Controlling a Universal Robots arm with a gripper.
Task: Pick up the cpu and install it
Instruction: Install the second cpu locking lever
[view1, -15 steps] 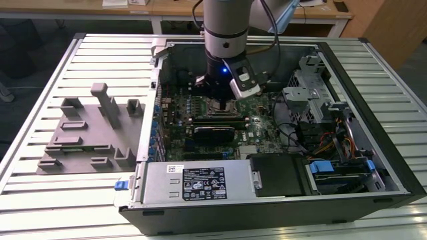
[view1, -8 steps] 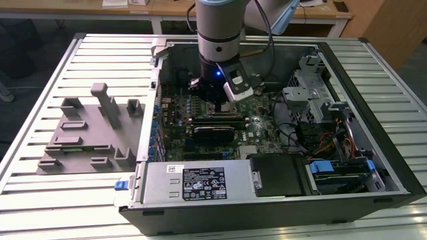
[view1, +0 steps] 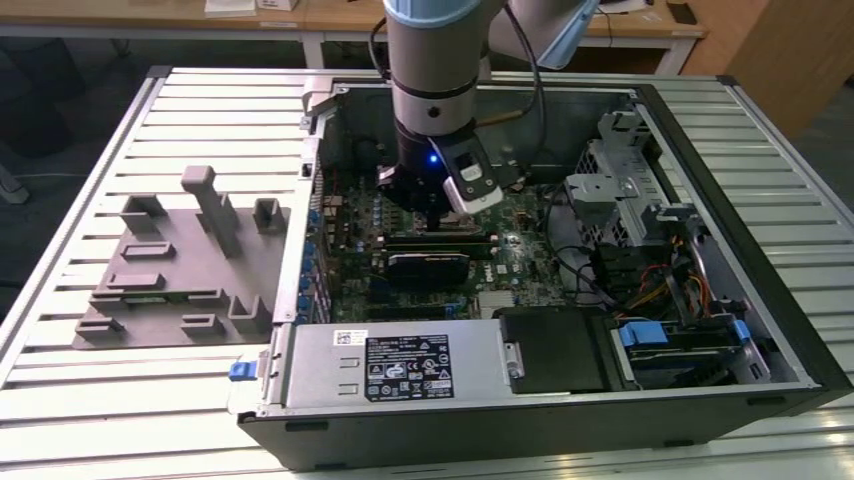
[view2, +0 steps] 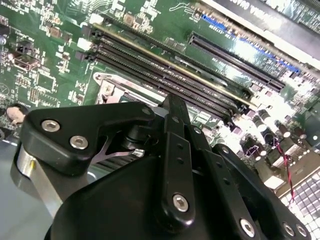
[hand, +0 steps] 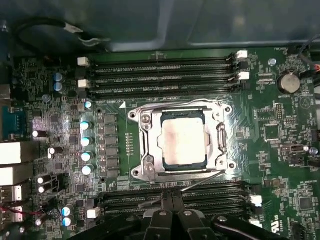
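The cpu (hand: 182, 137), a flat square chip with a silver-grey top, lies inside the black socket frame (hand: 222, 137) on the green motherboard in the first wrist view. A metal bracket sits around it. A thin metal lever (hand: 200, 182) runs along the socket's side. My gripper (hand: 172, 197) is shut with nothing held, its tips right at that lever beside the socket. In the second wrist view the gripper (view2: 172, 102) points at a corner of the socket frame (view2: 107, 82). In the exterior view the gripper (view1: 427, 215) reaches down into the open computer case, and the arm hides the cpu.
Memory slots (hand: 160, 77) flank the socket on both sides. A silver power supply box (view1: 400, 365) lies along the case's near side, with drive cages (view1: 627, 180) and cables at the exterior view's right. A grey fixture tray (view1: 174, 270) sits on the slatted table.
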